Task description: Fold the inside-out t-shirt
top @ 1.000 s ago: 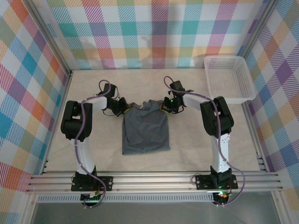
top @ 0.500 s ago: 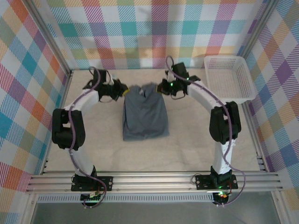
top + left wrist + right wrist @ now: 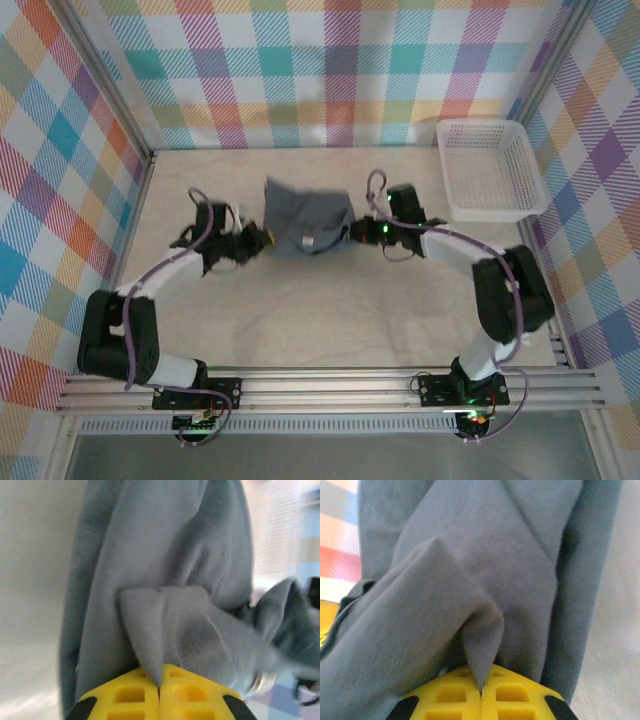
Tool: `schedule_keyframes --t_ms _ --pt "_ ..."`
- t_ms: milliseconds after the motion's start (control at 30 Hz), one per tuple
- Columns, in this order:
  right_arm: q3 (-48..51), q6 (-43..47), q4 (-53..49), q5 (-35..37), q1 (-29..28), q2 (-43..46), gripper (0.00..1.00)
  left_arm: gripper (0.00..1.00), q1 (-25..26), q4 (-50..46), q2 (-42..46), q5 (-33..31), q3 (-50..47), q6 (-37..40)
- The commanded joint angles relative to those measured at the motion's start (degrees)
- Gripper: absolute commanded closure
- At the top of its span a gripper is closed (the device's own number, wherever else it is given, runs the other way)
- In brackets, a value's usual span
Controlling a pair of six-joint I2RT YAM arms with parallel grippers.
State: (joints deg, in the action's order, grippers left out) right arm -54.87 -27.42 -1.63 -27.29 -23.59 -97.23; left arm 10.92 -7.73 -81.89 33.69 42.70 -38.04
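Note:
The inside-out t-shirt (image 3: 305, 215), dark slate blue-grey, is held up in a short bundle above mid-table, towards the back. My left gripper (image 3: 264, 238) is shut on its left corner, and my right gripper (image 3: 352, 231) is shut on its right corner. In the left wrist view the yellow fingertips (image 3: 125, 695) pinch a peak of the shirt's cloth (image 3: 165, 580), which hangs away in folds. In the right wrist view the yellow fingertips (image 3: 515, 692) clamp a similar pinched peak of the shirt (image 3: 485, 580). A small white label shows on the upper face of the shirt.
A white mesh basket (image 3: 492, 168) stands at the back right corner. Plaid walls close in the table (image 3: 330, 310) on three sides. Both arms reach across the table from the near rail (image 3: 320, 385).
Both grippers, each still pinching a corner, rose, lifting the long flat shirt into a shorter bundle.

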Motion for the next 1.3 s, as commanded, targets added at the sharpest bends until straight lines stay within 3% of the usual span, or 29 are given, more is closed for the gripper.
schedule_keyframes --t_ms 0,167,400,500,600,733,800,933,1033,1100,1167,1267 --pt "2.0 -0.7 -1.7 -5.2 0.0 2.9 1.0 1.0 0.9 -4.1 5.2 -1.8 -1.7 2.5" --pt "4.6 -1.5 -2.4 -5.2 -0.5 7.4 1.0 1.0 0.8 -10.2 8.8 -6.7 -0.8 7.1" --pt "-2.5 -0.1 -3.1 5.1 -0.5 7.5 1.0 1.0 0.9 -0.3 8.4 -14.0 2.8 9.8" --pt "-5.8 0.5 -2.8 11.1 -0.4 3.2 1.0 1.0 0.9 4.9 3.5 -19.1 4.5 13.1" --pt "-11.1 1.7 -4.1 9.8 -0.1 -3.8 1.0 1.0 0.8 4.4 -4.7 -24.8 8.8 15.5" --pt "-17.1 2.1 -6.4 6.8 -0.1 -13.3 1.0 0.91 0.9 7.8 -15.2 -20.8 11.5 15.5" --pt "-18.7 1.7 -8.2 6.1 -0.1 -15.6 0.96 0.87 0.9 8.7 -17.8 -19.8 11.3 13.9" --pt "-19.2 1.5 -11.6 6.9 -0.1 -12.5 0.67 0.57 1.0 6.1 -16.9 -19.4 12.0 12.0" --pt "-18.8 1.5 -15.1 11.1 -0.1 -5.7 0.53 0.45 0.9 -1.2 -11.4 -23.2 14.6 12.6" --pt "-16.8 0.7 -15.1 14.3 -0.3 -0.6 0.49 0.43 0.9 -4.8 -7.3 -25.2 15.8 13.2" --pt "-13.2 -1.0 -12.1 17.0 -1.9 2.9 0.49 0.42 1.2 -5.7 -5.0 -22.7 16.1 12.5" --pt "-10.8 -1.3 -10.1 19.7 -7.4 1.5 0.49 0.42 5.2 -7.6 -4.5 -21.4 16.3 11.1"
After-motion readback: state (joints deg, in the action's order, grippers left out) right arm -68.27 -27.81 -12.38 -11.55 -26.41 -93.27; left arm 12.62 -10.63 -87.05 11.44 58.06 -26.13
